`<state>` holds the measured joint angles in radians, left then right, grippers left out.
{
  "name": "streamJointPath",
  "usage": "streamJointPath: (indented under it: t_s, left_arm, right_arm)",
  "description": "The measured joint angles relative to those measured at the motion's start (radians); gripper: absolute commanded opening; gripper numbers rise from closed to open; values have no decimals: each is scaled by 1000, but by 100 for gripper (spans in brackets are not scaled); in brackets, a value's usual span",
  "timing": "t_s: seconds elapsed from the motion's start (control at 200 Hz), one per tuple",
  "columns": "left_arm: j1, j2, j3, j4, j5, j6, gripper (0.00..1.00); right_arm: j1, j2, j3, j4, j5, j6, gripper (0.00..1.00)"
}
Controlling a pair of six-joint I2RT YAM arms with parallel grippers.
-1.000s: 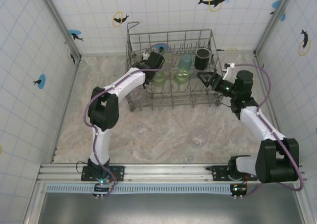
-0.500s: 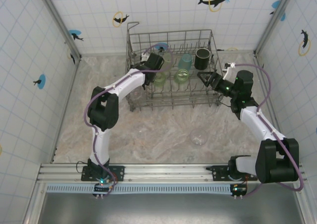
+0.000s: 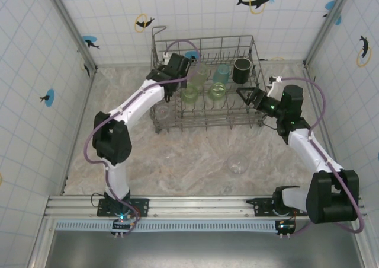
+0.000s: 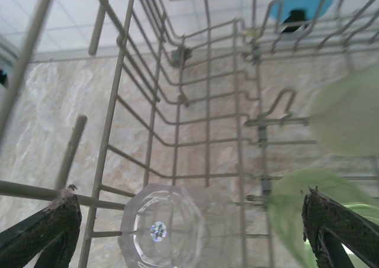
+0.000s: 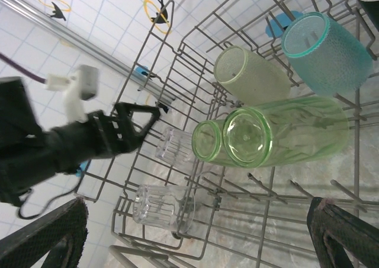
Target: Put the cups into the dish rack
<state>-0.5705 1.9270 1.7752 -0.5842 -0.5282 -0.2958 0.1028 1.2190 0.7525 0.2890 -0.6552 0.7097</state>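
Observation:
The grey wire dish rack [image 3: 159, 123] stands at the back of the table. Inside it are light green cups [image 3: 190, 94] [image 5: 284, 134], a teal cup [image 3: 221, 73] [image 5: 323, 51], a black mug [image 3: 241, 70] and two clear glasses [image 5: 163, 206] [image 5: 174, 143]. My left gripper [image 3: 167, 78] [image 4: 189, 235] hangs open above the rack's left end, and a clear glass [image 4: 172, 226] stands mouth down on the wires below it, just released. At the rack's right side my right gripper [image 3: 244, 96] [image 5: 195, 244] is open and holds nothing. One more clear glass [image 3: 237, 163] sits on the table.
Upright tines [image 5: 278, 185] and the rack's wire walls [image 4: 127, 60] surround the left gripper. Tiled walls [image 3: 35, 84] enclose the marble table on three sides. Bare tabletop [image 3: 189, 155] lies in front of the rack.
My left gripper has opened wide and risen back toward the rack's far left corner, leaving the clear glass in the rack. The right arm has stayed still.

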Motion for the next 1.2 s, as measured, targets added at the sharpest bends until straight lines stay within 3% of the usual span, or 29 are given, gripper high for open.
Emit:
streamJointPath:
  t_s: [0.375, 0.831, 1.051, 1.201]
  left_arm:
    - [-84, -193, 24, 42, 292, 5, 98]
    - [-312, -346, -227, 56, 541, -21, 98]
    - [-386, -394, -356, 58, 592, -102, 98]
    - [-475, -395, -408, 71, 564, -148, 98]
  right_arm:
    - [-24, -30, 8, -119, 60, -47, 98]
    - [-147, -151, 7, -264, 145, -99, 98]
    - [-196, -199, -18, -289, 162, -109, 98]
    - [-212, -200, -22, -302, 169, -111, 98]
